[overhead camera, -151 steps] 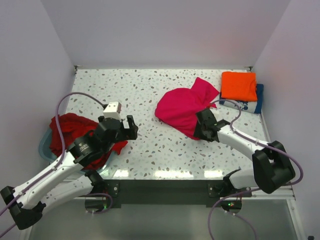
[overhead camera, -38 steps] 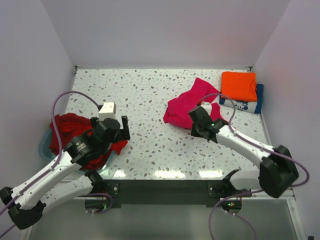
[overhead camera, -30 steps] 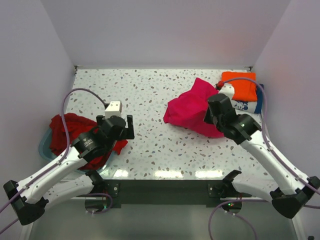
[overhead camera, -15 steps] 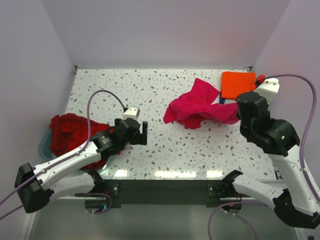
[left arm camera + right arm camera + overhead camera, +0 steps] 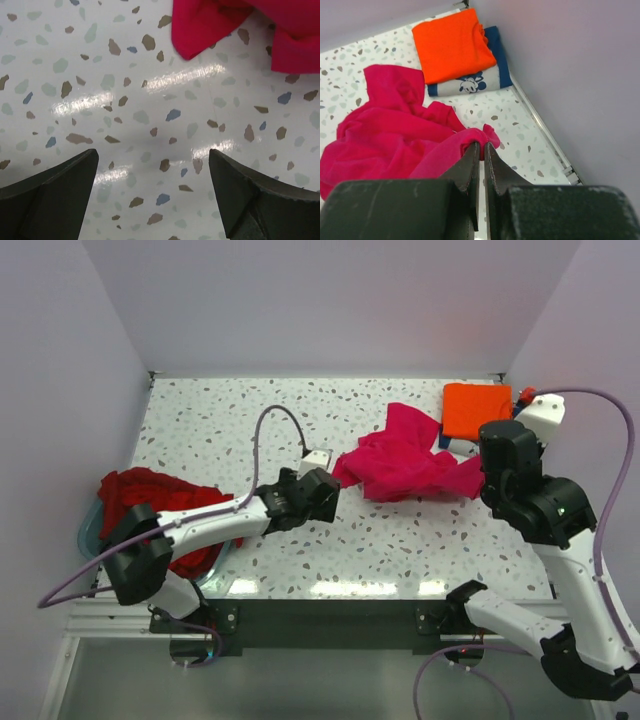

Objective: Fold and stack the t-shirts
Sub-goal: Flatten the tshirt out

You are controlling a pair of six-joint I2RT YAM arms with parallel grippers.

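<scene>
A crumpled magenta-pink t-shirt (image 5: 405,465) lies on the speckled table right of centre. My right gripper (image 5: 482,480) is shut on a bunched edge at its right end; in the right wrist view the cloth (image 5: 390,135) is pinched at the gripper (image 5: 480,147). My left gripper (image 5: 332,490) is open, low over the table just short of the shirt's left edge. The left wrist view shows bare table between the fingers (image 5: 260,195) and the shirt's corner (image 5: 210,25) ahead. An orange t-shirt (image 5: 452,45) lies folded on a navy one with white print (image 5: 470,82).
Dark red t-shirts (image 5: 140,500) are heaped in a pale blue tub (image 5: 88,535) at the left edge. The folded stack (image 5: 477,410) sits in the far right corner against the wall. A metal rail (image 5: 545,135) borders the table's right side.
My left arm has reached right across the table to the magenta shirt's left edge. My right arm swung right and up, pulling the shirt's edge with it and stretching the cloth.
</scene>
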